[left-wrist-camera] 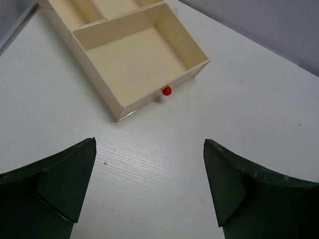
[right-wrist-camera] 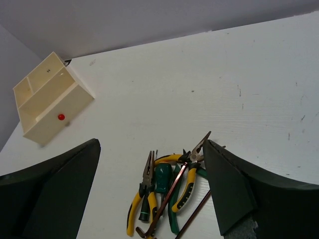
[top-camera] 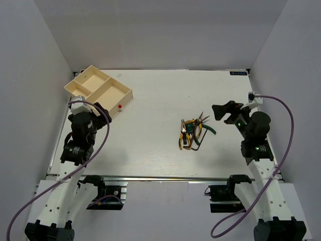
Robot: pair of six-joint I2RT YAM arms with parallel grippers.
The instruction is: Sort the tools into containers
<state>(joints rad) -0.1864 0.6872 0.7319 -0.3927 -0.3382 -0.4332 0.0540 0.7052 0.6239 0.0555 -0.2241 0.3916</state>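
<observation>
The left end effector (left-wrist-camera: 149, 145) is open and empty, near the tray (left-wrist-camera: 134, 64) at the far-left edge of the table (top-camera: 150, 155). The tools (top-camera: 191, 133) lie heaped mid-table, well apart from the tray. The right end effector (right-wrist-camera: 152, 144) is open near them.

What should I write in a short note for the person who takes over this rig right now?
Left gripper: open, empty, hanging just short of the tray.
Right gripper: open, empty, above the tools.
Tools: all in one tangled pile, right of centre and apart from the tray.
Tray: far left corner; no tool shows in any compartment.
Done: nothing sorted yet.
Left: pick every tool and sort it into the tray.
</observation>
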